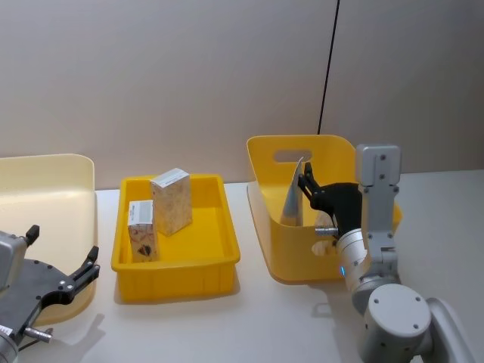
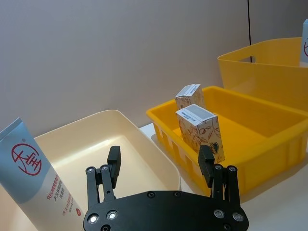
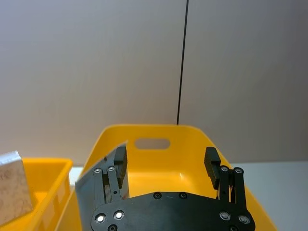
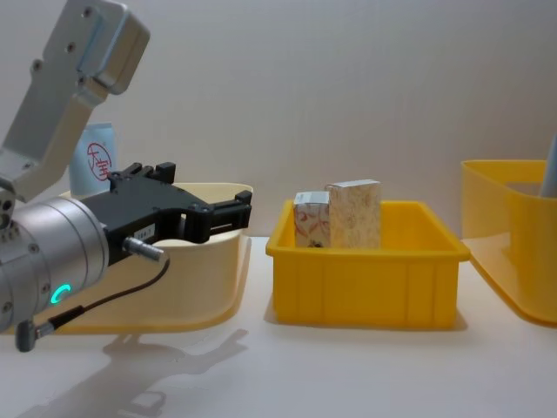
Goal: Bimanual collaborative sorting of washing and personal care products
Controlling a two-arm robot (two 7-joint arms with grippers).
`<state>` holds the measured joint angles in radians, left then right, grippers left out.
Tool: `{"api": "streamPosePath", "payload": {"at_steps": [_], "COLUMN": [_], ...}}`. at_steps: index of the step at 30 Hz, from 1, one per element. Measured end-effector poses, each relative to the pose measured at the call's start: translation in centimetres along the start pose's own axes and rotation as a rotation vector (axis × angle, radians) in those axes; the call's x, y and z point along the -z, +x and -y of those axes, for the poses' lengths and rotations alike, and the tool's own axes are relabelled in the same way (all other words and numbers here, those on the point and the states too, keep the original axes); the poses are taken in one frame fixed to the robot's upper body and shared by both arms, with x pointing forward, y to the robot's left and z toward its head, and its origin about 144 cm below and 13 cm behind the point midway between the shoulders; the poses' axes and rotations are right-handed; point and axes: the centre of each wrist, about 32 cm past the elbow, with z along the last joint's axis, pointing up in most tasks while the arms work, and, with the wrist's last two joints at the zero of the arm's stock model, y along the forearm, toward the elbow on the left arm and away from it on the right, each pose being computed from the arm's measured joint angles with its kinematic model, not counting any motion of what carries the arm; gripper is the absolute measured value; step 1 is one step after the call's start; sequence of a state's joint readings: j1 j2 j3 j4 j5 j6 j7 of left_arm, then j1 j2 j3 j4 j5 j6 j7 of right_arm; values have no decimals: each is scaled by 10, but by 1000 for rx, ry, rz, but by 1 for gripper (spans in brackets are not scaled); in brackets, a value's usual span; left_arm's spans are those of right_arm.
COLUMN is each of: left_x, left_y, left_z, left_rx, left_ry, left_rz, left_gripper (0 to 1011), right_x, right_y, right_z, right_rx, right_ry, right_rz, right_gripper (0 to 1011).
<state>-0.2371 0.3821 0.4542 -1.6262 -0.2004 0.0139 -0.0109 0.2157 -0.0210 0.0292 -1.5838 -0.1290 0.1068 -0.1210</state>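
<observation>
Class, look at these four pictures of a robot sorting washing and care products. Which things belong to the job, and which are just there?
Belonging to the job:
- two white cartons standing in the shallow tray
- blue tube in the cream bin
- tube in the tall bin
- left tool, open
- right tool, open

Just there:
- shallow tray
- cream bin
- tall bin
- black cable

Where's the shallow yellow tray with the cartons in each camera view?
Head: shallow yellow tray at centre, between cream bin and tall yellow bin.
Chest: tray at centre.
Left wrist: tray just beyond the left hand.
Right wrist: tray beside the tall bin facing the right hand.
Shared landmark: the white cartons standing inside it.
</observation>
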Motion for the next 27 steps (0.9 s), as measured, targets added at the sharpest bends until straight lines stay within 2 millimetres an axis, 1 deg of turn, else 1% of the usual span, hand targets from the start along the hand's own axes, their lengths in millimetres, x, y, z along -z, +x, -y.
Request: {"api": "streamPosePath", "payload": {"at_steps": [7, 13, 23, 27], "left_x": [0, 0, 0, 0], "left_y": [0, 0, 0, 0], "left_z": [0, 0, 0, 0], "left_rx": [0, 0, 0, 0], "left_ry": [0, 0, 0, 0], "left_rz": [0, 0, 0, 0], "left_gripper": [1003, 1003, 1003, 1003], "right_x": [-1, -2, -1, 1], "right_y": [2, 3, 4, 6], "right_z": [4, 8, 10, 15], "right_rx": [-11, -19, -40, -83], "right_ry": [103, 157, 155, 144], "right_rz": [-13, -21, -23, -26], "right_gripper": [1001, 1001, 1001, 1001]}}
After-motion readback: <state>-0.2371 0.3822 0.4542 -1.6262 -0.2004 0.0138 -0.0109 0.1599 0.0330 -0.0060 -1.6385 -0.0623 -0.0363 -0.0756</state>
